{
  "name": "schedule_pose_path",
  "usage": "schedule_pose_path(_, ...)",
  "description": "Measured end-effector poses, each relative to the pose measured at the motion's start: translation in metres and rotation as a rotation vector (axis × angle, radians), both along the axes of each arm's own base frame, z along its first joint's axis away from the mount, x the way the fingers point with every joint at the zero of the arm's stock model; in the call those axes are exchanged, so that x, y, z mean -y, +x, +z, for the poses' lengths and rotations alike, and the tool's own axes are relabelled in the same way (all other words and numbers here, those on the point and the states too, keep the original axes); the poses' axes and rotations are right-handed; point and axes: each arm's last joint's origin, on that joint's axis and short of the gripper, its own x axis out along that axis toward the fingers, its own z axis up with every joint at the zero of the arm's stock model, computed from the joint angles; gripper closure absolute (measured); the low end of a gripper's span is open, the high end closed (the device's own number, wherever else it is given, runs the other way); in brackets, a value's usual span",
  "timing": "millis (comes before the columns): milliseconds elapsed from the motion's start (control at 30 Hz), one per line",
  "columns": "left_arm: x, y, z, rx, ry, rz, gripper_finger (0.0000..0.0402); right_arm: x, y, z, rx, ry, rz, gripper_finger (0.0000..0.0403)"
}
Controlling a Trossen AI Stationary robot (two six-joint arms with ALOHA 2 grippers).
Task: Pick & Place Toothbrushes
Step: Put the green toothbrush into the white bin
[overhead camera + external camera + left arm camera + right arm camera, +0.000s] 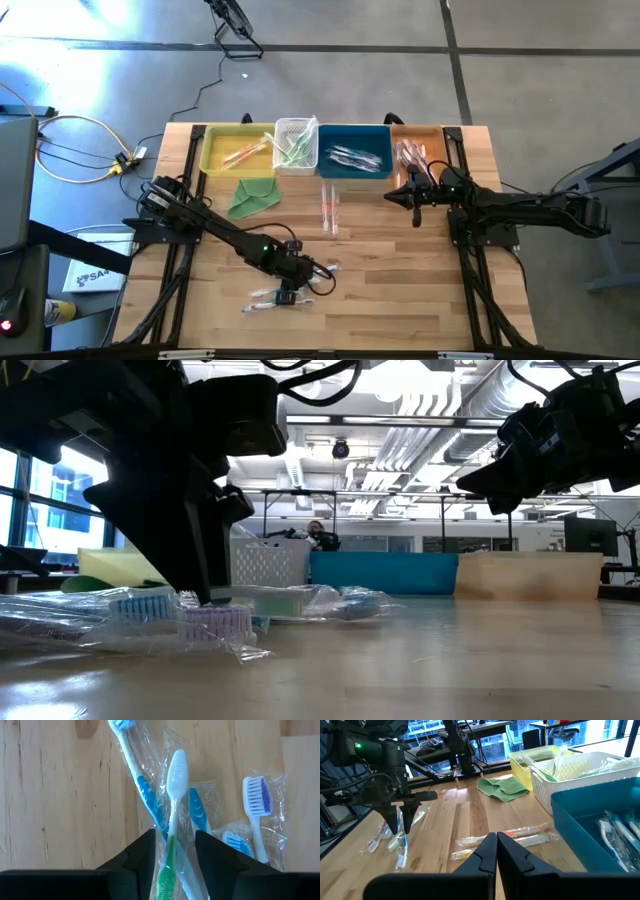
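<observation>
Left gripper point(174, 851) fingers part open around green-handled toothbrush point(172, 795), wrapped; blue-white toothbrushes point(252, 815) lie just beside it on the table point(400, 290). Beyond, right gripper point(496, 845) fingers together, orange toothbrushes point(507, 839) just ahead, bins point(355, 150) past

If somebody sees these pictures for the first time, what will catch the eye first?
Probably the left gripper, low at the table's near edge with its fingers around a green-handled toothbrush among loose wrapped ones. Next, the row of four bins along the far edge, where the shut right gripper hovers nearby.
</observation>
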Motion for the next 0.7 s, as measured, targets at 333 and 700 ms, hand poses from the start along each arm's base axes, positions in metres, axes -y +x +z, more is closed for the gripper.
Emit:
schedule_pose_path(333, 0.0000, 0.0000, 0.0000, 0.000, 0.000, 0.000, 0.0266, 0.0000, 0.0000, 0.0000, 0.000, 0.000, 0.000, 0.0399)
schedule_pose_path(700, -0.0050, 0.0022, -0.0001, 0.000, 0.002, 0.015, 0.0266, 0.0000, 0.0000, 0.0000, 0.000, 0.000, 0.000, 0.0399)
